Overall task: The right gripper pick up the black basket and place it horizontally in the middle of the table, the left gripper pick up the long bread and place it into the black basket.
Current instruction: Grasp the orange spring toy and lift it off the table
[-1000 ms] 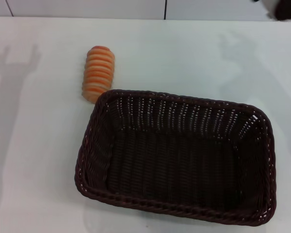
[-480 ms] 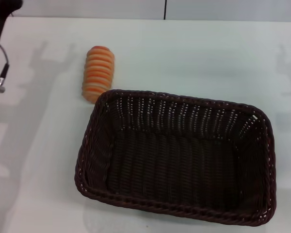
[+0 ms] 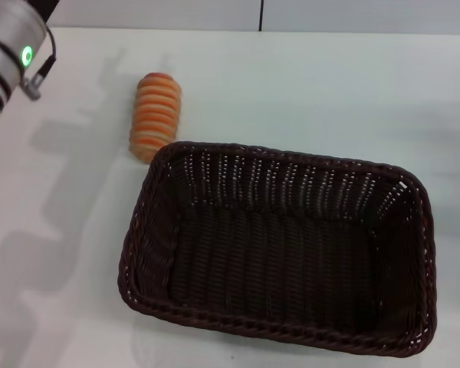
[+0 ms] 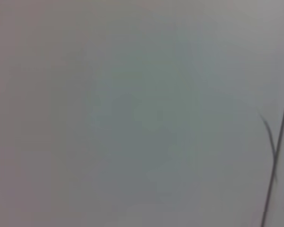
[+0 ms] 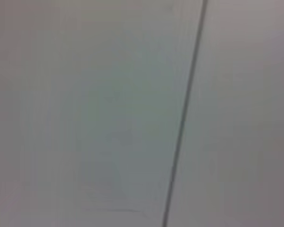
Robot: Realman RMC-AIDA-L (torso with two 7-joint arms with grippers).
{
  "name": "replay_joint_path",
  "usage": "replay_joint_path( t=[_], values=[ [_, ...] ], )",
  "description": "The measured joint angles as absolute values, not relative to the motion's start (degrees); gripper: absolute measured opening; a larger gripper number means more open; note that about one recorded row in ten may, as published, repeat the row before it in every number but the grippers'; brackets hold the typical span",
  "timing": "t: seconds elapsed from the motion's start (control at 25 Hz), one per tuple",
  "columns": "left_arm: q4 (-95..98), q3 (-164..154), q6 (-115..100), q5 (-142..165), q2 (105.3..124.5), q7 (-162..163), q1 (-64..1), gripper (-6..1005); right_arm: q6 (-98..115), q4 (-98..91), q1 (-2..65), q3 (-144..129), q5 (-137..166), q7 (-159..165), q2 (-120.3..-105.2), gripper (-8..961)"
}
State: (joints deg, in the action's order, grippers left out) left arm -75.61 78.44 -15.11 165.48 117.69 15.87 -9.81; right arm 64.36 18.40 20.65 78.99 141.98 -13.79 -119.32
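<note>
The black basket (image 3: 280, 249) lies lengthwise across the surface (image 3: 330, 92), mouth up to receive the long bread (image 3: 156, 116), which rests just beyond its far left corner. Neither gripper's fingers show, but the left gripper is open; I cannot tell the right one's state.

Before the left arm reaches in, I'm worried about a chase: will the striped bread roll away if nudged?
Probably yes: the long bread lies on its rounded side on the smooth table. The black basket rim beside it might stop it. Its ribs may aid grip.
</note>
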Motion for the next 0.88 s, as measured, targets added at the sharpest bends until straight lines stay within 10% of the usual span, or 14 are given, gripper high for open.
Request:
replay_joint_path(
  t=[0.88],
  values=[
    [-79.4, 90.1, 63.4, 165.5, 118.06, 10.3, -37.5, 866, 70.1, 13.6, 20.7, 78.7, 140.6, -12.9, -119.18, 319]
  ],
)
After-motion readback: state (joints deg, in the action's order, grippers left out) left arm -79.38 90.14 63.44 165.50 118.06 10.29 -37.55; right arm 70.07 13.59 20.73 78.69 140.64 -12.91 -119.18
